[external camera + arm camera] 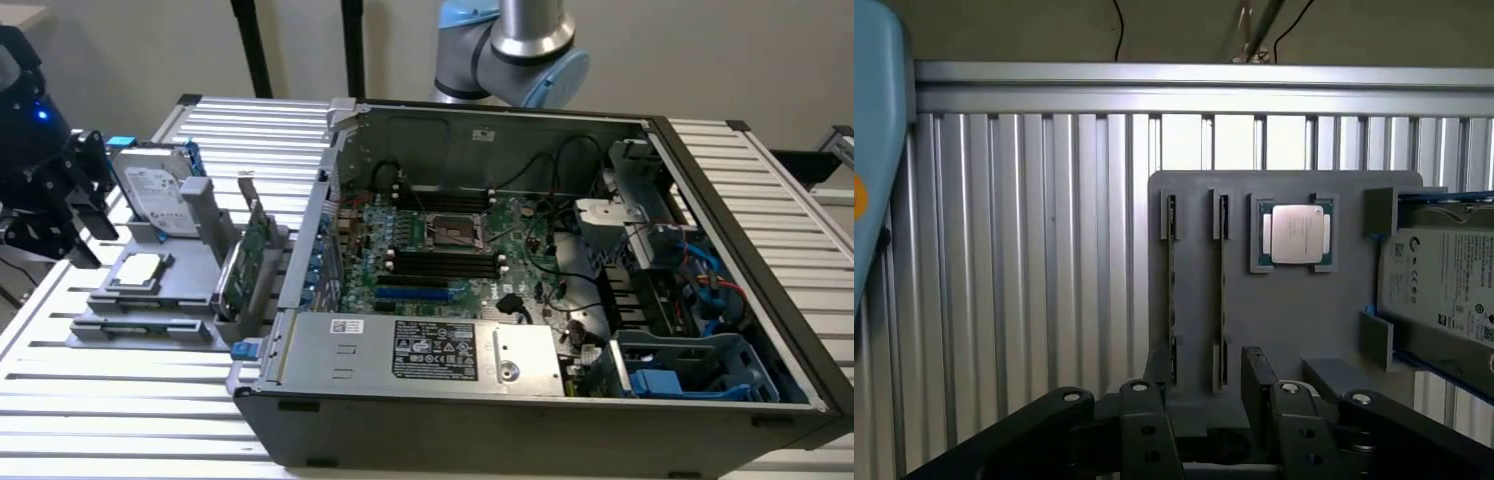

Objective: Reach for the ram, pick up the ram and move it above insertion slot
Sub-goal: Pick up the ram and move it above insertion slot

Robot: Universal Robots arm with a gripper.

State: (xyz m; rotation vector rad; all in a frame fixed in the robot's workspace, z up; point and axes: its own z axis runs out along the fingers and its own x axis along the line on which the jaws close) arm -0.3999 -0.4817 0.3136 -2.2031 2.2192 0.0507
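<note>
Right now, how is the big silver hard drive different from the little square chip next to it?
The hard drive is much bigger than the square chip. The hard drive stands up on its edge; the chip lies flat. The hard drive has a printed white label and blue rails; the chip has a plain silver top with a green rim. Both are silvery and sit on the gray holder.

Black pincer (1204, 390), grey holder (1284, 320), green motherboard (511, 218).
</note>
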